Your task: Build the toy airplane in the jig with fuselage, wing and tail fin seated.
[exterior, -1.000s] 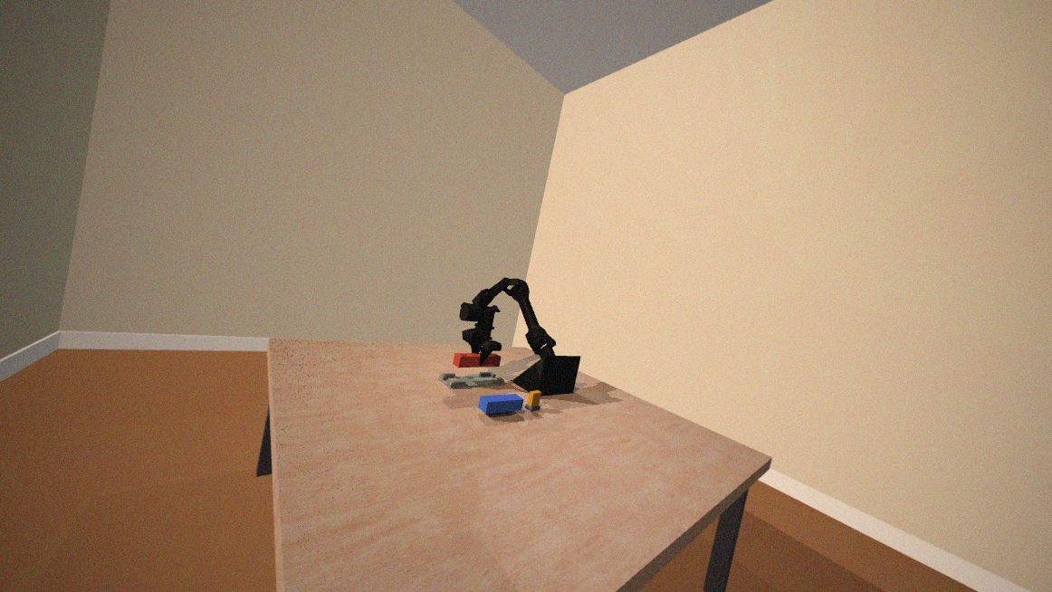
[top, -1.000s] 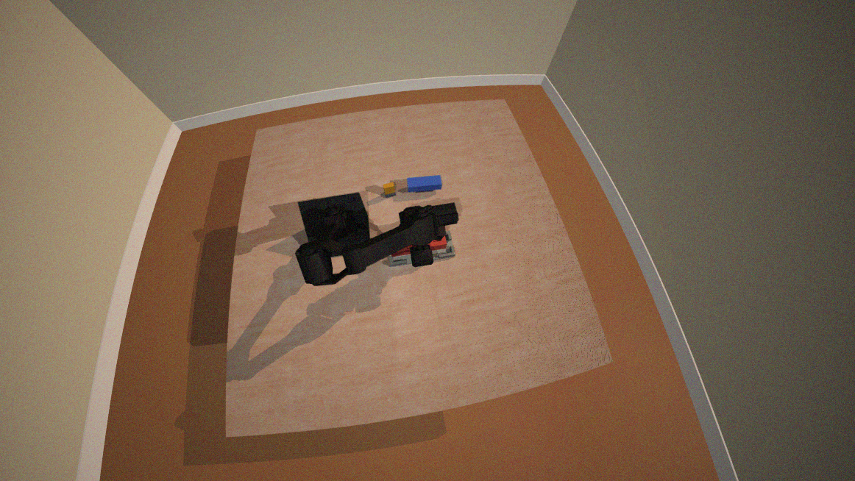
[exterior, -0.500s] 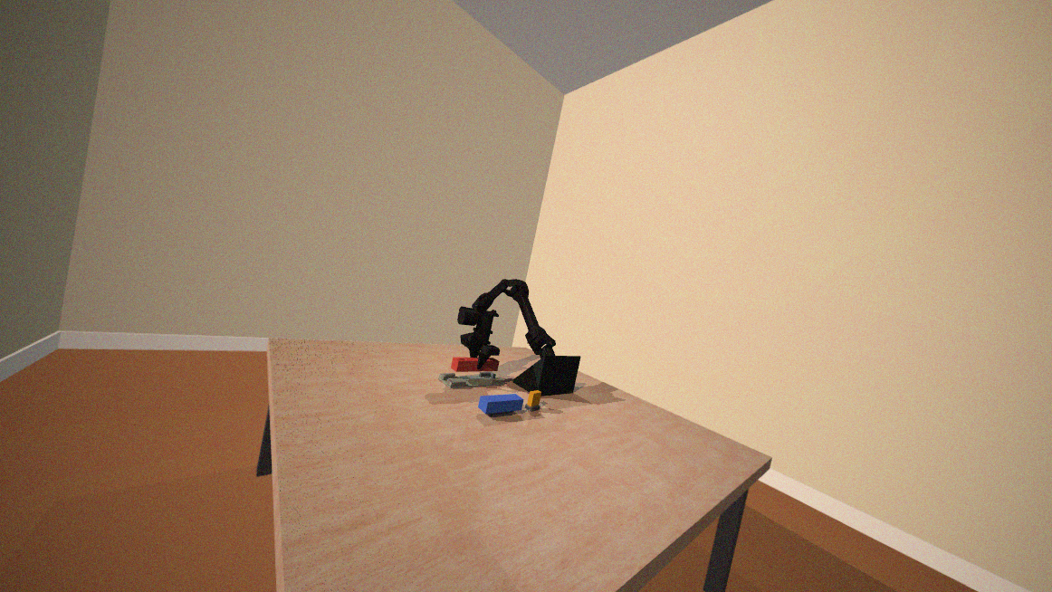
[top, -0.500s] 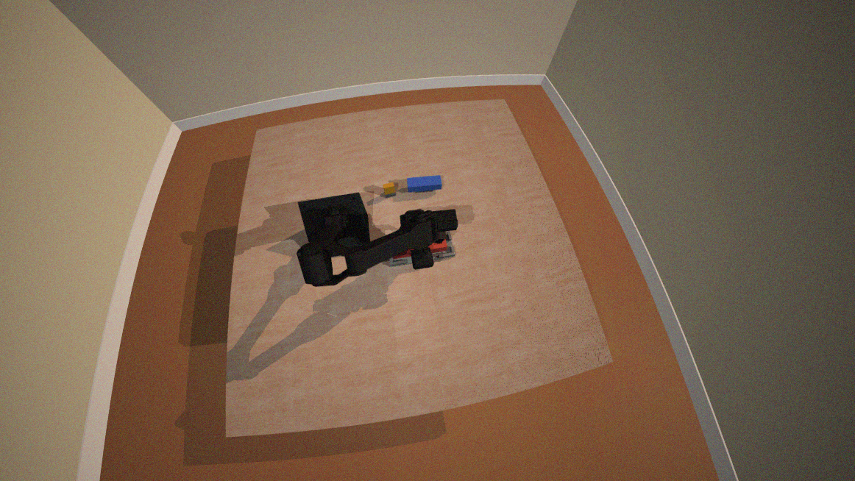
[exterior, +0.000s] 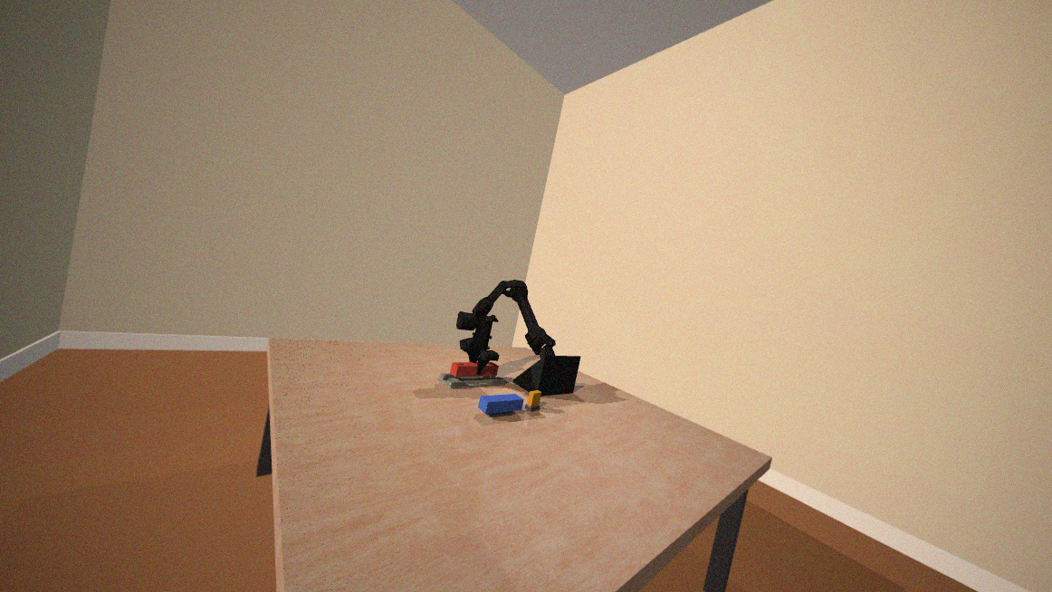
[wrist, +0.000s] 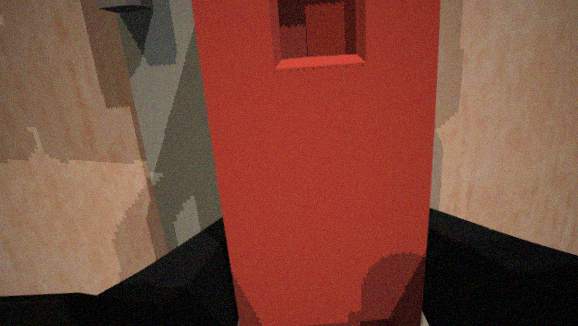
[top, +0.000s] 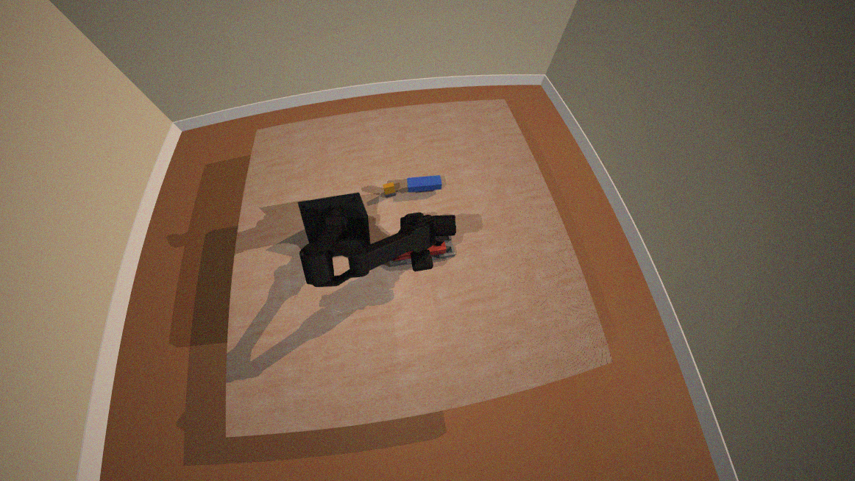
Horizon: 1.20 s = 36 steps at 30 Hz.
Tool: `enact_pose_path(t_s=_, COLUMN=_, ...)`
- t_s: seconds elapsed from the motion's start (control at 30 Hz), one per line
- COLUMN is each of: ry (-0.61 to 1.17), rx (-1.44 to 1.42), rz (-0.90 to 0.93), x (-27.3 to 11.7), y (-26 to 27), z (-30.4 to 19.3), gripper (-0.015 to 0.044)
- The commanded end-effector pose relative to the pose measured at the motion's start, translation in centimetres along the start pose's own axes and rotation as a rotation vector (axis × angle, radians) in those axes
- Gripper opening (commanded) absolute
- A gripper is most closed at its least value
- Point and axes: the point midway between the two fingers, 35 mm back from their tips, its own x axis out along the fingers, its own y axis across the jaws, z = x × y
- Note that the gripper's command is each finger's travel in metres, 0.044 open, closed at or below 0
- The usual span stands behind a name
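Note:
The red fuselage [top: 438, 249] [exterior: 462, 368] [wrist: 320, 150] is level, with a square socket in its top. My gripper [exterior: 481, 368] [wrist: 316, 218] is shut on it, one black finger on each side. The grey cradle [exterior: 454, 383] [wrist: 156, 95] is directly beneath; the fuselage is at or just above it, and I cannot tell whether it is seated. In the wrist view the cradle shows mostly left of the fuselage. The blue wing [top: 424, 183] [exterior: 500, 404] lies on the table. The yellow tail fin [top: 388, 188] [exterior: 534, 398] stands beside one end of the wing.
The black robot base [top: 333, 215] [exterior: 560, 375] stands on the wooden table [top: 478, 310] [exterior: 412, 478], near the tail fin. The arm arches from the base over the cradle and hides part of it in the top view.

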Motion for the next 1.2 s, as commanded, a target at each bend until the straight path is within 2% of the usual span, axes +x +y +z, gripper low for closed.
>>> enact_pose_path(t_s=0.0, ry=0.005, rx=-0.008, rz=-0.003, x=0.21, y=0.05, z=-0.05, gripper=0.0197)
enact_pose_path(t_s=0.2, ry=0.001, rx=-0.001, rz=0.0, x=0.06, y=0.02, z=-0.03, gripper=0.0163)
enact_pose_path(t_s=0.37, ry=0.001, rx=-0.001, rz=0.0, x=0.06, y=0.02, z=-0.03, gripper=0.0032)
enact_pose_path(t_s=0.87, ry=0.001, rx=-0.001, rz=0.0, x=0.06, y=0.02, z=-0.03, gripper=0.0426)
enact_pose_path(t_s=0.9, ry=0.001, rx=-0.001, rz=0.0, x=0.06, y=0.02, z=-0.03, gripper=0.044)
enact_pose_path(t_s=1.17, ry=0.001, rx=-0.001, rz=0.001, x=-0.21, y=0.05, z=0.04, gripper=0.044)
